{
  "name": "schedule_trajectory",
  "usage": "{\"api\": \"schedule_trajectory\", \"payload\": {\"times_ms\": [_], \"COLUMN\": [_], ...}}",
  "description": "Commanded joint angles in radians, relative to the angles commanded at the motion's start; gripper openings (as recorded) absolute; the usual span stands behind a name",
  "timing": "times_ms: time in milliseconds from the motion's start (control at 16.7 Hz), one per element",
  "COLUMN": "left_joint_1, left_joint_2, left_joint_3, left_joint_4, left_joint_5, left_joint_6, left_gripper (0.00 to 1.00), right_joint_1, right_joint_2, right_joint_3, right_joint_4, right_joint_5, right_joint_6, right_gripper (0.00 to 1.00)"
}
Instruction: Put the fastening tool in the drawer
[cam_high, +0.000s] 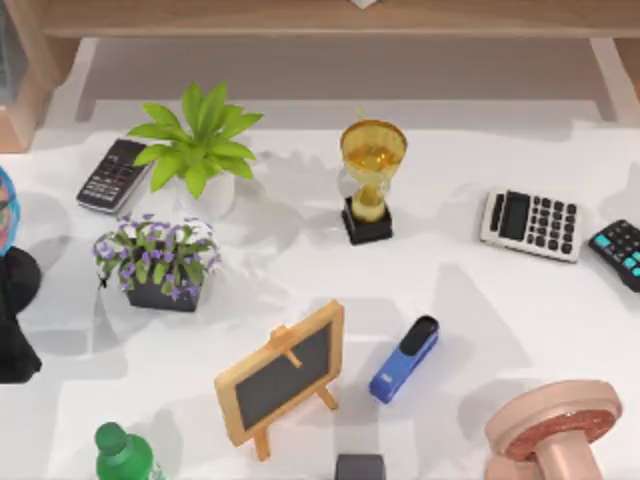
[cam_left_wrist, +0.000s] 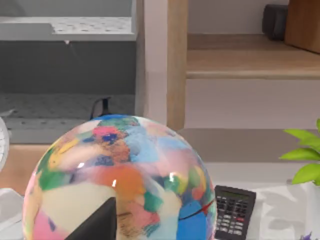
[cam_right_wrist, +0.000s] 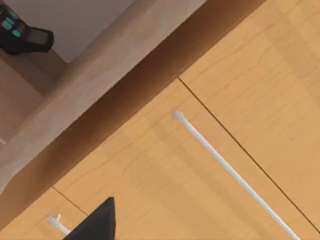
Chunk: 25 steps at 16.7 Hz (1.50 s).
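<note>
The fastening tool, a blue stapler (cam_high: 405, 360) with a black top arm, lies flat on the white table (cam_high: 480, 320) right of centre, near the front, with no gripper near it. A dark part of my left gripper (cam_left_wrist: 97, 222) hangs close above a colourful globe (cam_left_wrist: 120, 180). In the right wrist view, a dark part of my right gripper (cam_right_wrist: 95, 222) faces a shut wooden drawer front (cam_right_wrist: 150, 185) with a white bar handle (cam_right_wrist: 230, 170).
A small chalkboard easel (cam_high: 282, 375) stands just left of the stapler. Behind are a gold trophy (cam_high: 370, 180), a grey calculator (cam_high: 530, 224), a black calculator (cam_high: 620, 252), two potted plants (cam_high: 195, 150) and another calculator (cam_high: 113, 175). A green bottle (cam_high: 125, 455) and a pink dumbbell (cam_high: 555, 430) stand at the front.
</note>
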Motion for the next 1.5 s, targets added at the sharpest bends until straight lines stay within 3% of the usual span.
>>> {"api": "schedule_trajectory", "payload": {"times_ms": [360,660,900,1500], "left_joint_1": [0.000,0.000,0.000,0.000], "left_joint_2": [0.000,0.000,0.000,0.000], "left_joint_3": [0.000,0.000,0.000,0.000], "left_joint_4": [0.000,0.000,0.000,0.000], "left_joint_5": [0.000,0.000,0.000,0.000], "left_joint_6": [0.000,0.000,0.000,0.000], "left_gripper": [1.00,1.00,1.00,1.00], "right_joint_1": [-0.112,-0.181,-0.206,-0.191], "right_joint_2": [0.679,1.052,1.161,1.193], "right_joint_3": [0.295,0.473,0.536,0.606], "right_joint_4": [0.324,0.520,0.587,0.550], "right_joint_5": [-0.128,-0.196,-0.216,-0.200], "right_joint_6": [-0.433,-0.668,-0.740,-0.741], "right_gripper": [1.00,1.00,1.00,1.00]}}
